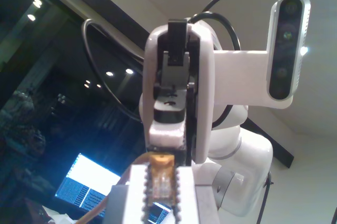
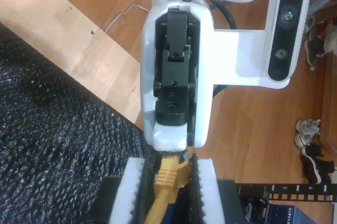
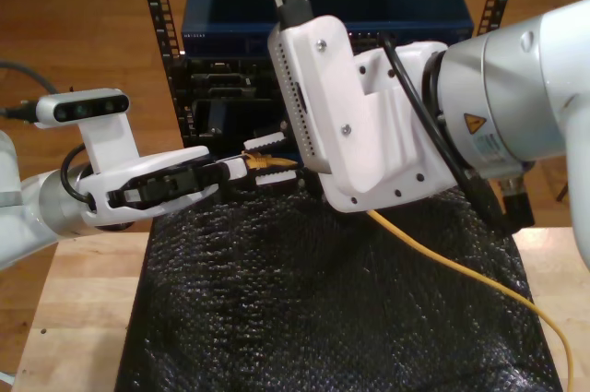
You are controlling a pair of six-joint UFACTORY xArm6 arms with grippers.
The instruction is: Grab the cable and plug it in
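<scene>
Yellow-orange cable [image 3: 442,258] runs across the black padded mat [image 3: 304,318] from the mat's near corner, on the exterior view's right, up to the mat's far edge. There its plug end is held in the air between the two grippers, high above the mat.

My first gripper [image 3: 241,171] reaches in over the mat's far edge from the exterior view's left. In the first wrist view its white toothed fingers [image 1: 134,192] are closed on the clear plug at the cable's tip [image 1: 160,184].

My second gripper [image 3: 275,161] comes in above the mat from the exterior view's right and meets the first nose to nose. In the second wrist view its fingers [image 2: 202,187] stand part open around the yellow boot of the cable [image 2: 167,179] just behind the plug. The cord passes back under this gripper and sags onto the mat.

The mat lies on a wooden counter [image 3: 74,318]. Beyond the mat's far edge stands an equipment rack [image 3: 332,5] holding a blue unit.
</scene>
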